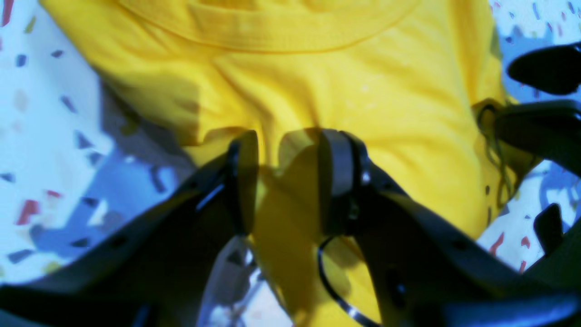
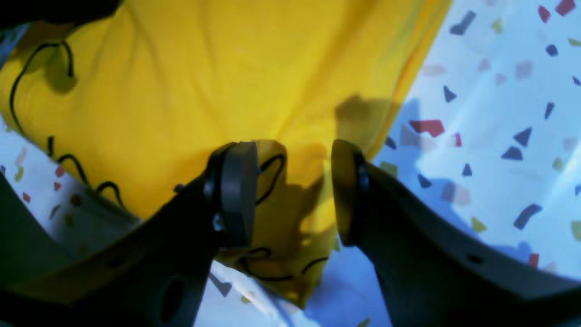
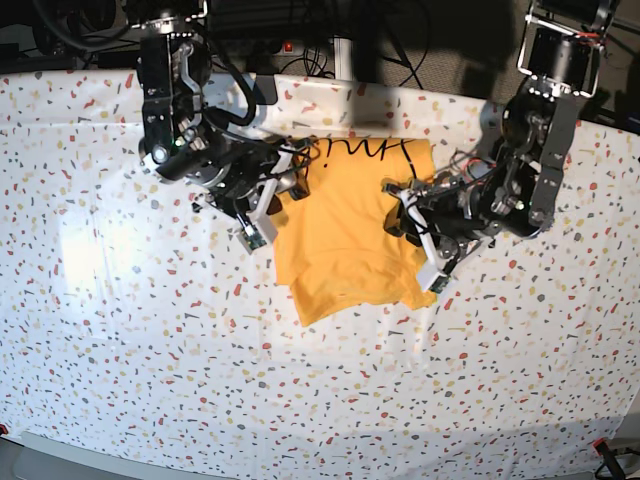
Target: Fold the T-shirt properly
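Observation:
The yellow T-shirt [image 3: 345, 235] lies partly folded mid-table, its black lettering [image 3: 350, 150] along the far edge. My left gripper [image 3: 412, 236] sits at the shirt's right edge. In the left wrist view its fingers [image 1: 245, 181] stand apart over the T-shirt [image 1: 340, 81], with a shaded fold of cloth in the gap of the left gripper [image 1: 290, 141] and the collar [image 1: 272, 36] beyond. My right gripper [image 3: 268, 215] is at the shirt's left edge. In the right wrist view the right gripper [image 2: 290, 150] is open, straddling a lettered corner of the T-shirt [image 2: 181, 81].
A white cloth with coloured speckles [image 3: 150, 330] covers the table. Cables and dark equipment [image 3: 330, 30] line the far edge. Both arms' bases rise from the back. Black parts of the other arm [image 1: 544, 118] show at the left wrist view's right edge.

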### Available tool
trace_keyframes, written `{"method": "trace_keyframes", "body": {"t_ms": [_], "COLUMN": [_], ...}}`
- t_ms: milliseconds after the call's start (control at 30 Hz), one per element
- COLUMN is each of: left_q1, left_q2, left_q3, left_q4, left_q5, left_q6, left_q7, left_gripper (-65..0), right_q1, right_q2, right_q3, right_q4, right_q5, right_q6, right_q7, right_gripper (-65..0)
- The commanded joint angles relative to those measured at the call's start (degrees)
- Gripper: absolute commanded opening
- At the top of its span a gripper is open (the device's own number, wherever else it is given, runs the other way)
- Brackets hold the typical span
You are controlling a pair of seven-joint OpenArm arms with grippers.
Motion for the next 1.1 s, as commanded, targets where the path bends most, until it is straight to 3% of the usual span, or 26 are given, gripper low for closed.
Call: {"method": "trace_keyframes", "body": {"t_ms": [0, 200, 367, 600, 733, 867, 1067], "left_q1": [-2.36, -4.35, -2.08, 4.48, 9.25, 14.97, 25.51], "left_q2": [-0.20, -0.20, -0.22, -3.63, -7.26, -9.88, -11.63], "left_q3": [-0.28, -2.80, -9.57, -22.71, -28.33, -31.50, -33.68], "left_q4": [1.99, 7.08, 9.18, 9.27, 9.38, 12.70, 23.19], "left_q5": [-0.92, 0.42, 1.73, -2.60, -6.29, -5.97, -5.79], "left_q6": [-0.04, 1.77, 2.32, -5.40, -6.45, -8.92, -8.85], "left_q7": [-0.63, -2.45, -4.00, -5.20, -5.53, -5.49, -5.07], "left_gripper": [-43.0, -43.0, -43.0, -43.1, -43.1, -43.1, -43.1], "right_q1": [0.96, 0.94, 0.92, 0.90, 0.79, -1.03, -9.46], "right_q2": [0.02, 0.02, 0.02, 0.02, 0.04, 1.09, 4.72], "right_q3": [0.07, 0.09, 0.15, 6.86, 14.40, 21.66, 28.02], "right_q4": [2.43, 10.49, 16.13, 18.18, 18.27, 20.17, 27.41], "right_q5": [1.20, 1.20, 1.20, 1.97, 10.23, 17.51, 21.42], "right_q6": [-0.46, -0.46, -0.46, -0.46, -0.15, 2.32, 2.60], "right_q7": [1.25, -0.81, -5.40, -7.50, -12.63, -15.89, -17.75], "right_gripper": [-39.3, -39.3, -39.3, -39.3, -39.3, -39.3, -39.3]}}
